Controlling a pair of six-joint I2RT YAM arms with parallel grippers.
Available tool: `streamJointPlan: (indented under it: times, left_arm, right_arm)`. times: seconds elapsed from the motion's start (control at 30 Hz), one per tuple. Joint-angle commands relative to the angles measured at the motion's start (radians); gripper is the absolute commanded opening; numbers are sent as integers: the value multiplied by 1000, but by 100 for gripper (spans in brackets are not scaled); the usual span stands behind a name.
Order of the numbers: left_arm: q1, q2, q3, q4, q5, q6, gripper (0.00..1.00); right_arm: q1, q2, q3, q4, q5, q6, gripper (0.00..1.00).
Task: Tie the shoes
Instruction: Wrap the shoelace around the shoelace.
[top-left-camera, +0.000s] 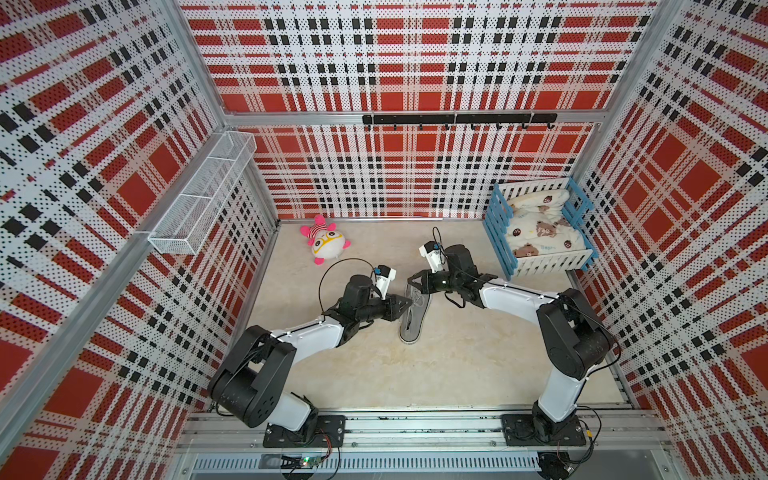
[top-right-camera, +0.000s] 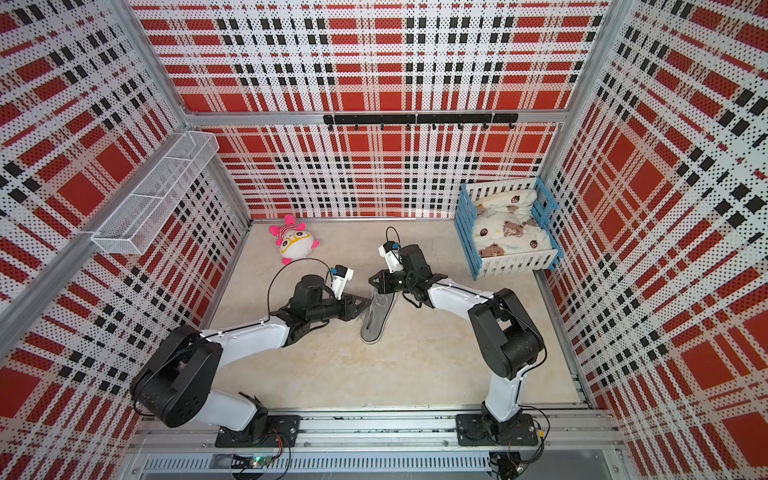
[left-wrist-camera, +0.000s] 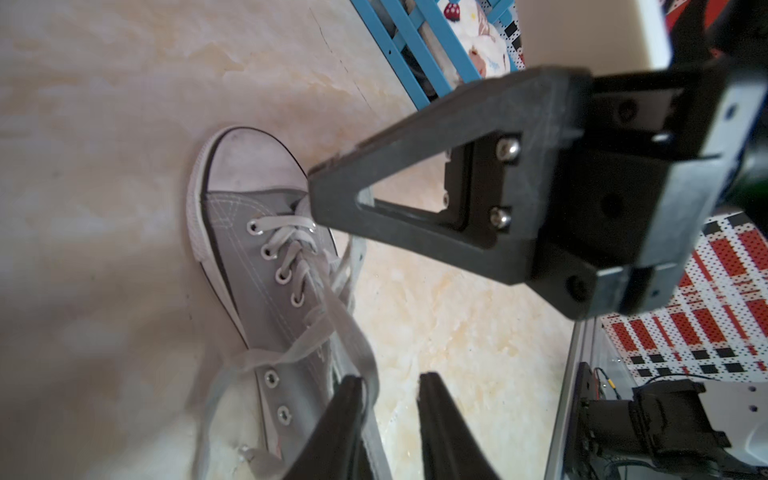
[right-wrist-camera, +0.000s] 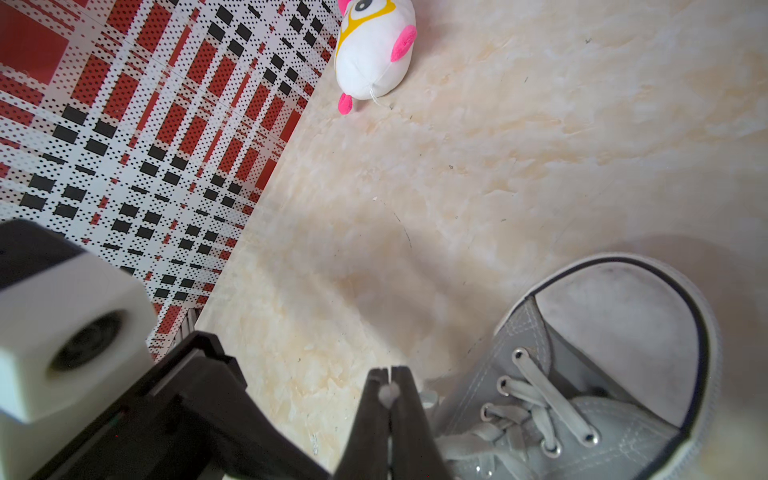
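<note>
A grey canvas sneaker (top-left-camera: 412, 320) (top-right-camera: 376, 320) with a white toe cap lies mid-floor, its toe toward the back wall. Its pale grey laces (left-wrist-camera: 328, 316) are loose over the tongue. My left gripper (left-wrist-camera: 388, 380) (top-left-camera: 408, 302) hangs over the shoe's left side with its jaws apart. A loop of lace is draped over one finger (left-wrist-camera: 351, 399) and floor shows in the gap. My right gripper (right-wrist-camera: 389, 374) (top-left-camera: 412, 279) is just left of the toe end, shut on a bit of lace (right-wrist-camera: 388, 394). In the left wrist view the right gripper's fingers (left-wrist-camera: 415, 199) reach the top eyelets.
A pink-and-white plush toy (top-left-camera: 328, 243) (right-wrist-camera: 374, 50) lies at the back left. A blue-and-white crib (top-left-camera: 496, 232) with bear-print bedding stands in the back right corner. A wire basket (top-left-camera: 203, 199) hangs on the left wall and a black hook rail (top-left-camera: 457, 119) on the back wall.
</note>
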Motion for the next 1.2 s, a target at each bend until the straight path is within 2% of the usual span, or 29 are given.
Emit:
streamJointPlan:
  times: [0.0, 0.17, 0.4, 0.57, 0.73, 0.87, 0.97, 1.17]
  left_arm:
    - [-33, 12, 37, -21, 25, 18, 24]
    - [-78, 36, 66, 61, 93, -38, 23]
    - [-108, 85, 105, 83, 109, -50, 25]
    - [-77, 0, 36, 81, 36, -49, 32]
    - [-3, -157, -90, 73, -77, -41, 39]
    - [56, -232, -152, 55, -173, -30, 46]
    - [77, -206, -159, 33, -217, 4, 52]
    - [67, -73, -108, 33, -150, 65, 59]
  right_arm:
    - [-4, 12, 41, 20, -32, -3, 0]
    - [-4, 22, 45, 36, -51, 13, 0]
    - [-8, 28, 44, 36, -57, 16, 0]
    - [-11, 29, 42, 33, -61, 12, 0]
    - [-13, 33, 35, 41, -62, 12, 0]
    - [-13, 35, 29, 49, -61, 16, 0]
    - [-13, 40, 30, 52, -62, 18, 0]
    - [-12, 38, 36, 42, -60, 15, 0]
